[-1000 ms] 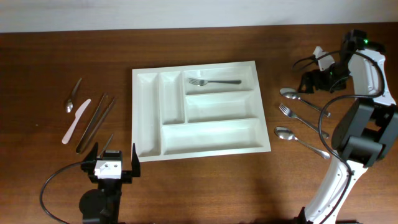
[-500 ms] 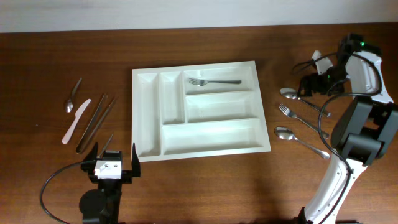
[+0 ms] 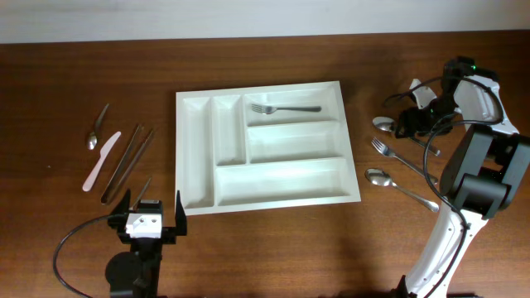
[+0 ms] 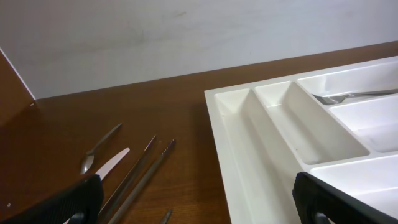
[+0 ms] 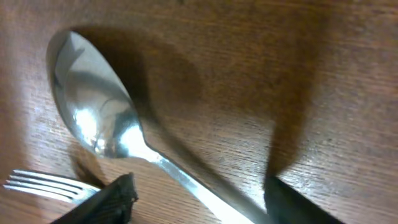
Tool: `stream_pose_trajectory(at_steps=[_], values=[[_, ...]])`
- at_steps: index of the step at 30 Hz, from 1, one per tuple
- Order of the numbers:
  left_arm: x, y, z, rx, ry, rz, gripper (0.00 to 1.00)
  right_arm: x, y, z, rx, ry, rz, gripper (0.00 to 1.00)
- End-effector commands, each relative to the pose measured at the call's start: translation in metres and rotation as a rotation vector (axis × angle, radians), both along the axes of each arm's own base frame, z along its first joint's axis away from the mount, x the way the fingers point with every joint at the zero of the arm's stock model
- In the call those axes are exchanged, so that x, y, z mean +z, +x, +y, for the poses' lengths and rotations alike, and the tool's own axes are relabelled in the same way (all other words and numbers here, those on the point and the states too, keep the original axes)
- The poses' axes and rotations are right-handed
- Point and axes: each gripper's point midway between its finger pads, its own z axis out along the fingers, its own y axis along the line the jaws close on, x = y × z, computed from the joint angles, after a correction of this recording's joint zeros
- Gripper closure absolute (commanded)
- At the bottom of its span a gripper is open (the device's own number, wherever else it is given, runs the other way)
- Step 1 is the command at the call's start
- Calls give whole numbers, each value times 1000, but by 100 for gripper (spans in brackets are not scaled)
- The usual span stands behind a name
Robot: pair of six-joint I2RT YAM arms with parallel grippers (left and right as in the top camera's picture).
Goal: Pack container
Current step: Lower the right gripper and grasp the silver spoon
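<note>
I count one fork point(image 3: 286, 108) in the container point(image 3: 281, 178), with two spoons point(image 3: 378, 176) and another fork point(image 3: 383, 148) at frame right. My right gripper point(image 3: 411, 122) straddles the upper spoon point(image 5: 93, 121), fingers apart; my left gripper point(image 3: 154, 205) is likewise spread.

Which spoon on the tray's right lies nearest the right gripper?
The upper spoon, directly beneath the right gripper; the lower spoon lies beyond the loose fork.

Left fingers point(image 4: 69, 202) – right fingers point(image 5: 111, 198) – spread apart

One white cutlery tray point(image 3: 195, 149); two forks point(image 3: 286, 108) point(image 3: 383, 149); three spoons point(image 3: 383, 124) point(image 3: 378, 176) point(image 3: 93, 141); one white knife point(image 3: 101, 161); two long metal sticks point(image 3: 122, 164) point(image 3: 139, 153).
</note>
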Motion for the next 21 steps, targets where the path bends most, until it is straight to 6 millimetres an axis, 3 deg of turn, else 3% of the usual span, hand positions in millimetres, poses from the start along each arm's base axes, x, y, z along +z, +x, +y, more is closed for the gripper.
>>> stream_pose_trajectory(at_steps=[1, 12, 21], values=[[-1, 0, -2, -6, -13, -3, 1, -6, -2, 1, -6, 8, 15, 34], [-1, 0, -2, -6, -13, -3, 1, -15, 20, -13, -6, -63, -64, 37], [-1, 0, -2, -6, -13, -3, 1, -34, 18, 2, 21, -44, -25, 42]])
